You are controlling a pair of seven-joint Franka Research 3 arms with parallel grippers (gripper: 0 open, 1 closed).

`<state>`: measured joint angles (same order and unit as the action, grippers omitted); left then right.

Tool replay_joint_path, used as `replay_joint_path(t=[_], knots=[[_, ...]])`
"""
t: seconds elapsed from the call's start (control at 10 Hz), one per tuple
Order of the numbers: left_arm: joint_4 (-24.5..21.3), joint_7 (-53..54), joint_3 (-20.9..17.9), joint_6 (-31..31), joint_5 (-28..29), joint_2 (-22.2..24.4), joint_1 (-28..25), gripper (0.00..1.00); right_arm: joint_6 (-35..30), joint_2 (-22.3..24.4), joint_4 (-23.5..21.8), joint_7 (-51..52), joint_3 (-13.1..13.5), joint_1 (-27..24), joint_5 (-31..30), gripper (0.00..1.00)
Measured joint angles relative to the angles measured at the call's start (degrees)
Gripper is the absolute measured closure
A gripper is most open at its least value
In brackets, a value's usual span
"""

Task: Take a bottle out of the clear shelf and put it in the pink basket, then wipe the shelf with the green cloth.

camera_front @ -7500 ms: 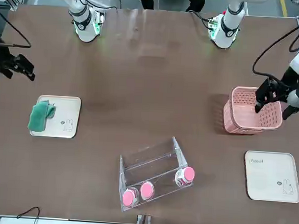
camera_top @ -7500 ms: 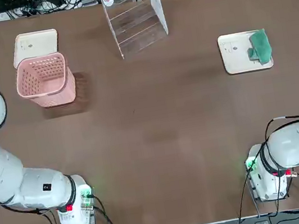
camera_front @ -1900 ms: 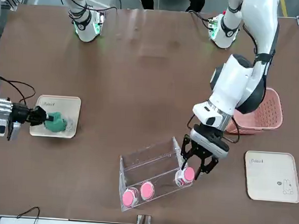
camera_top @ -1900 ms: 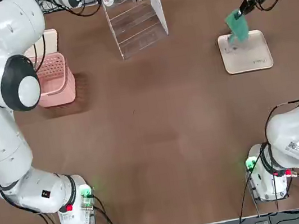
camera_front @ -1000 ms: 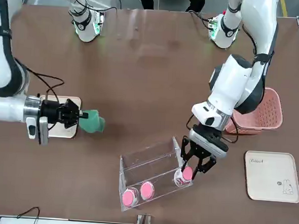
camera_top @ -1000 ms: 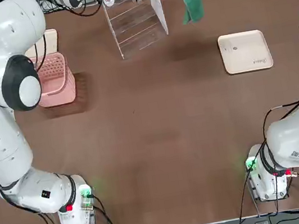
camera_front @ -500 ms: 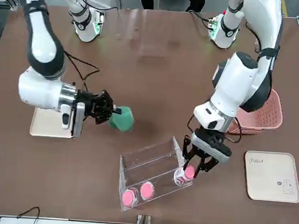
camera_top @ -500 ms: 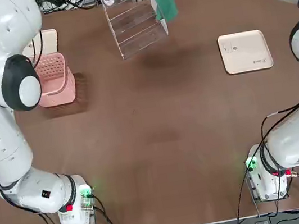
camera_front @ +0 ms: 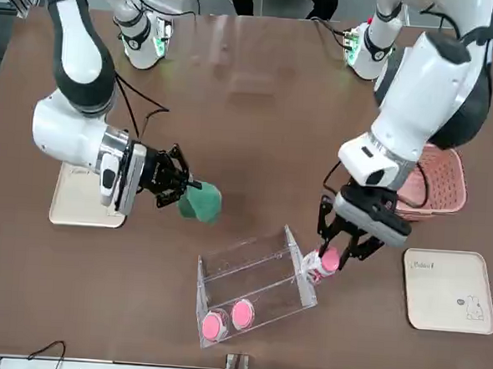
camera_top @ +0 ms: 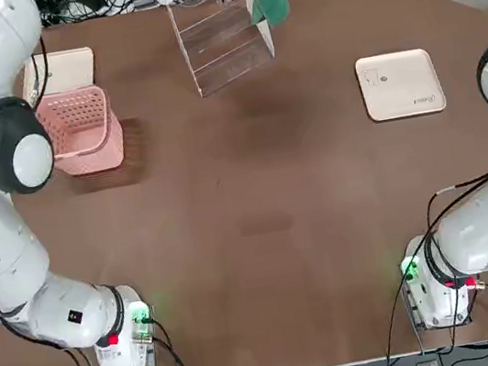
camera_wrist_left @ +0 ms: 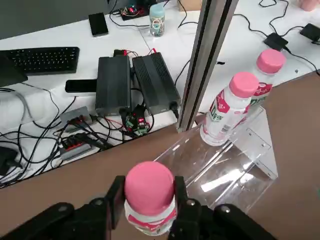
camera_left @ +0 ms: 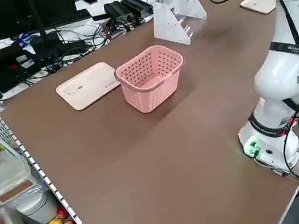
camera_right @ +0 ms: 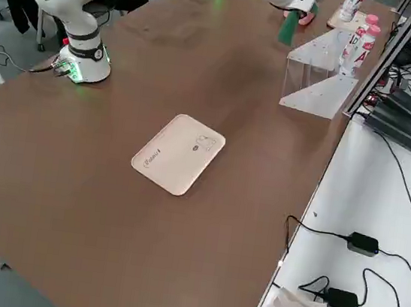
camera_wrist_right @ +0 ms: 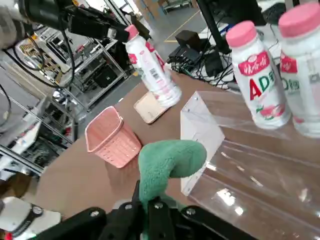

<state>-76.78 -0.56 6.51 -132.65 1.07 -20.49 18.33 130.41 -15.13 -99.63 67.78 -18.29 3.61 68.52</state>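
The bottle (camera_front: 329,262) is clamped by its pink cap in the left end effector (camera_front: 340,255), whose fingers are closed around the neck. It hangs clear of the clear shelf (camera_front: 253,284), just outside the side wall nearest the pink basket (camera_front: 430,192), so you can read the first step as half complete: the bottle is out of the shelf but not yet in the basket. The left wrist view confirms the clamp, with the cap (camera_wrist_left: 149,181) seated between the two dark fingers.

Two other bottles (camera_front: 227,320) stand on the shelf's upper tier, at the far edge of the tabletop from the arms' bases. The shelf sits near the middle of that far edge; the basket stands well apart from it, toward the far left corner, with a cream tray (camera_top: 57,71) just beyond it.

The green cloth (camera_front: 199,202) is pinched in the right end effector (camera_front: 178,184), fingers closed on a fold of it, and hangs in the air beside the shelf's other side wall, not touching it. The second cream tray (camera_top: 399,83), toward the far right corner, lies bare.

What is left, as you can judge it: carry the bottle across to the basket and release it there, then bring the cloth onto the shelf and wipe.
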Motion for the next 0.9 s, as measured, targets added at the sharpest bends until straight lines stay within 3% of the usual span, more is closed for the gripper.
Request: replay_joint_path(t=[0.4,0.6,0.9], knots=[[-0.88,4.09,-0.24,16.93,0.0,6.14,-4.6,0.56,18.66,1.05,-3.93,8.36,-0.01,5.58,0.39,0.94],[-3.97,4.97,-0.24,20.25,-0.05,8.46,-7.79,0.56,24.89,1.05,-4.34,9.13,-0.01,7.67,3.79,0.94],[-12.04,7.62,-0.22,21.22,-0.24,13.58,-12.25,0.56,28.53,0.64,-4.59,17.59,0.05,10.17,15.53,0.94]])
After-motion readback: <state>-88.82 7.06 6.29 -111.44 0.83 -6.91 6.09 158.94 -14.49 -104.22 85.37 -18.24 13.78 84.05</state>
